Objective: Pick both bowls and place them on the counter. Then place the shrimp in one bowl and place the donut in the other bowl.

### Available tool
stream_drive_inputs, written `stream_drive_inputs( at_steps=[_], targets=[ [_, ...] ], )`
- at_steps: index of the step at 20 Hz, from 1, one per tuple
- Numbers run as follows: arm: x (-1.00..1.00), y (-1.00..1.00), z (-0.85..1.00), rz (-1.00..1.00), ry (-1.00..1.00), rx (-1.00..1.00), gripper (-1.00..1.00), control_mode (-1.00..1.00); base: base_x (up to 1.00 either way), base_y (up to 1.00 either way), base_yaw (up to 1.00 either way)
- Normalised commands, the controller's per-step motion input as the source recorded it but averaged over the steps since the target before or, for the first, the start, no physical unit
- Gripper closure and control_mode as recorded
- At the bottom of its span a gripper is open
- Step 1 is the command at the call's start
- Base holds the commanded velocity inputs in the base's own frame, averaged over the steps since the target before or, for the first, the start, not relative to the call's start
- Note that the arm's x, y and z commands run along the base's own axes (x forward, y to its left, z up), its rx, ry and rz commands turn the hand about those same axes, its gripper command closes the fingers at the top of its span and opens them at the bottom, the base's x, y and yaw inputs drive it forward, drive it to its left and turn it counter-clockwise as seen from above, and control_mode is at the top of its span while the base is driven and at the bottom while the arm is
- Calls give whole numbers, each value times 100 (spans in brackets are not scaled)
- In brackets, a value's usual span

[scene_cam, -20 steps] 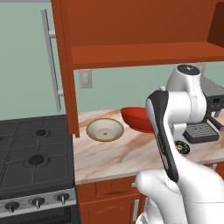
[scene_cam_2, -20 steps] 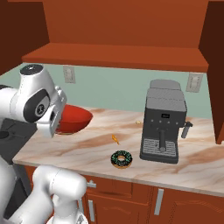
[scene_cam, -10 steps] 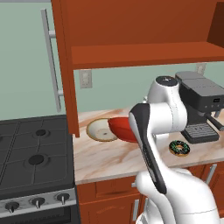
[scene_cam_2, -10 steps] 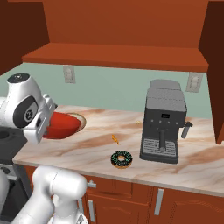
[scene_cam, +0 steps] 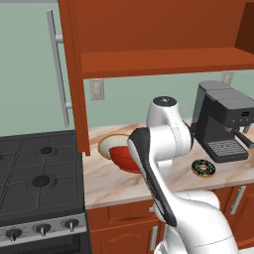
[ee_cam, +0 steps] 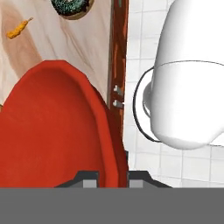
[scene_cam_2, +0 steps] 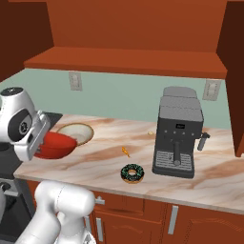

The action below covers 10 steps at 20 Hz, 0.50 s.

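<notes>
A: What has changed in the last second?

B: The gripper (ee_cam: 111, 175) has carried the red bowl (scene_cam: 125, 158) leftward and lower; it now hangs just above the counter (scene_cam: 119, 186), beside the cream bowl (scene_cam: 110, 144). Set-down looks close.

A: And the fingers?

B: Pinching the red bowl's rim (nearly closed on it).

A: Which way does it face?

B: Tilted, mouth partly toward the hand; it is round, so no long axis. The donut (scene_cam_2: 132, 173) and shrimp (scene_cam_2: 125, 151) lie apart, waiting.
</notes>
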Motion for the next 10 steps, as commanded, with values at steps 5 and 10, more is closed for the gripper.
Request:
stream_drive_inputs(
  at_steps=[5,10],
  targets=[
    [0,43,-32,0,2,0,100,-100,0,0,0],
    [5,36,-29,0,0,0,100,-100,0,0,0]
  ],
)
